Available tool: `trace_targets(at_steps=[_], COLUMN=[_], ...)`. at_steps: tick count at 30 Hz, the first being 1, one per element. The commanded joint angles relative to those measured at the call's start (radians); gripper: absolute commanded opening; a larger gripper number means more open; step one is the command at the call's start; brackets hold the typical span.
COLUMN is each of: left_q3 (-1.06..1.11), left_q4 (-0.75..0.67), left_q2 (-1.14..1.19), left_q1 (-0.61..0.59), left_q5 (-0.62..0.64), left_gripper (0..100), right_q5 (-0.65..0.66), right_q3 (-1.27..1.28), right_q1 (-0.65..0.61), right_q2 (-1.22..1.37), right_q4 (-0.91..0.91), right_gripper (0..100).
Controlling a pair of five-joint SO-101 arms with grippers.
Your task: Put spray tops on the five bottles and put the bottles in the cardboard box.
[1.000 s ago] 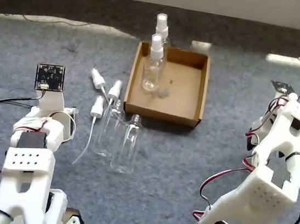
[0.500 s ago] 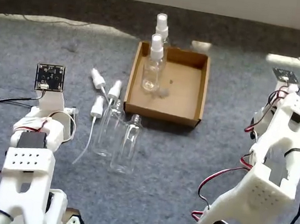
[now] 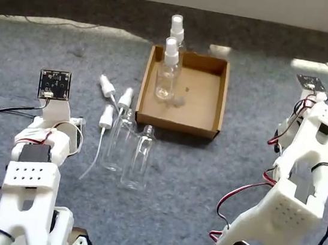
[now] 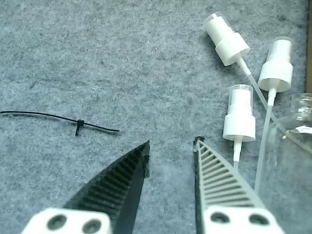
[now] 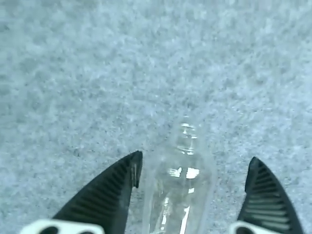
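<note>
An uncapped bottle (image 5: 180, 192) lies on the table between the right gripper's (image 5: 195, 158) widely spread fingers (image 5: 114, 187), not yet grasped. Over the last second that arm shifted slightly outward, probably lining up a pick. Nothing else moved: two capped bottles stand in the cardboard box (image 3: 175, 126). The left gripper (image 4: 171, 143) hangs with its fingers apart near three loose spray tops (image 4: 239, 119).

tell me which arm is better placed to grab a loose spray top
Left: the left tool is open beside the three loose tops, while the right tool straddles a bare bottle.
</note>
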Motion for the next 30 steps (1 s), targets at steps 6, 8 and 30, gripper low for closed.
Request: trace_targets(at_steps=[6,8,30], left_q3=[-0.004,-0.004,-0.005], left_q4=[-0.014,-0.014,-0.012], left_q2=[-0.015,-0.015,-0.015], left_q1=[0.016,0.016,0.016], left_q5=[0.003,0.003,0.003], left_gripper=[15,15,15], right_q5=[-0.029,-0.031,-0.031], right_q3=[-0.058,-0.058,-0.243], right_q1=[0.015,0.018,0.015], right_q2=[0.139,0.145,0.137], right_q4=[0.004,0.004,0.122], right_gripper=[29.3,29.3,0.4])
